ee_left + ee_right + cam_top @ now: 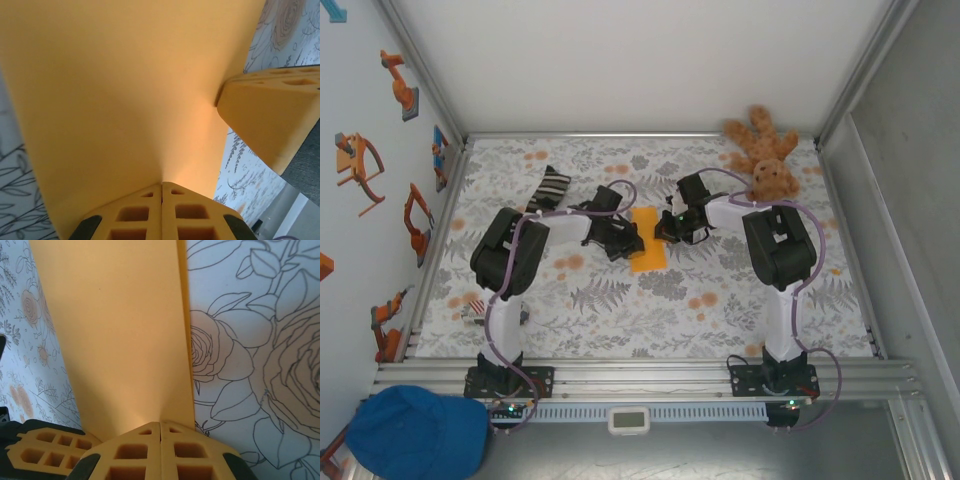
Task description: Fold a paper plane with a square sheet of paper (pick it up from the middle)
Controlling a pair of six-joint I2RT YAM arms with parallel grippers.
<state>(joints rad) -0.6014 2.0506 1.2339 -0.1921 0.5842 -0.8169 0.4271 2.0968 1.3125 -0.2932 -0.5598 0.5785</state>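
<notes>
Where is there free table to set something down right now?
Free: the table between the orange paper and the near edge, and the far strip between the sock and the teddy bear. Crowded: the centre, where the left gripper and right gripper both touch the paper.

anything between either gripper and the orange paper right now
Nothing visible stands between them. The left gripper and the right gripper are each shut, with the tips on top of the sheet of paper, from opposite sides. The sock and the teddy bear lie apart from it, farther back.
</notes>
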